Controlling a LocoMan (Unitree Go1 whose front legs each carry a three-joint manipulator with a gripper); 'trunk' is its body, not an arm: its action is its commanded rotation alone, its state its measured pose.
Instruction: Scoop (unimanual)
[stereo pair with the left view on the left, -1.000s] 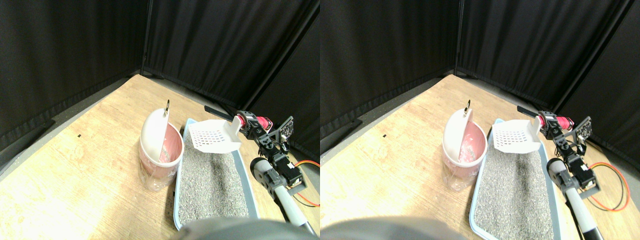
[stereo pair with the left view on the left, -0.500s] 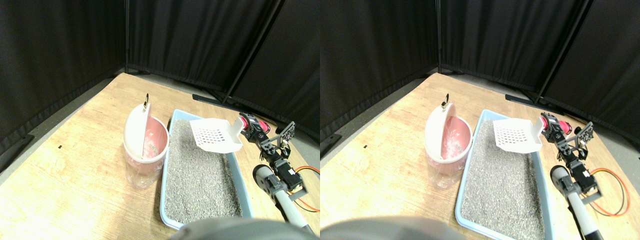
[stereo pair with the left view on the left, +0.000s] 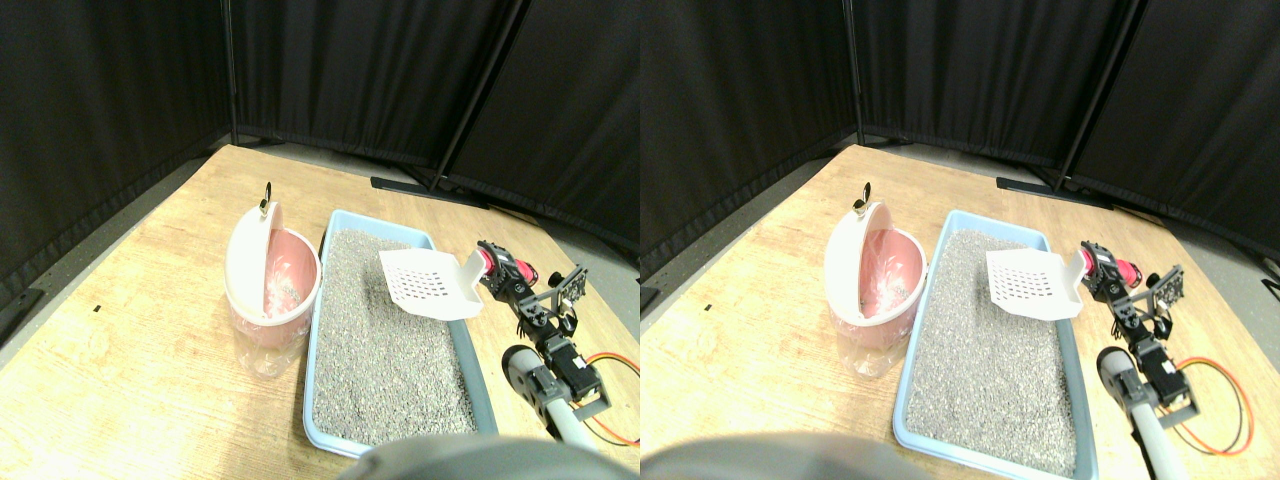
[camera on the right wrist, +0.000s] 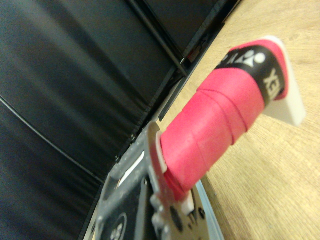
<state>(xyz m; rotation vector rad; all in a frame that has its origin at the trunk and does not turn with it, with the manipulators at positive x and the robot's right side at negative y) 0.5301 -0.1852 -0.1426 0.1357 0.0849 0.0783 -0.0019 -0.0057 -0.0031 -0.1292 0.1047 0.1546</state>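
Your camera has swung over the last second: the whole picture has slid, so the bin (stereo pair with the left view on the left: 265, 285) and the litter tray (stereo pair with the left view on the left: 318, 310) have not themselves moved on the wooden floor (stereo pair with the left view on the left: 130, 330). What did change is the scoop (stereo pair with the left view on the left: 428, 284) against the tray. A second ago its slotted white blade hung over the tray's far end, close to the far right corner. Now it hangs further back along the right side, over the grey litter (stereo pair with the left view on the left: 385, 340) and near the tray's right rim, clear of the surface. The blade looks empty; nothing shows in its slots.

The right tool (stereo pair with the left view on the left: 500, 270) carries the scoop by its pink-wrapped handle (camera on the right wrist: 215, 130), which in the wrist view runs out from the jaw frame. You can take it as gripped, since the scoop stays aloft, though the jaws themselves are not visible closing on it.

The bin, with its white swing lid tipped open, stands just beside the tray's left edge.

So I'd judge you are between passes: the blade has been drawn back for a fresh dig. Next comes a downward tilt into the litter, and watch the right rim, which sits close under the blade's edge.
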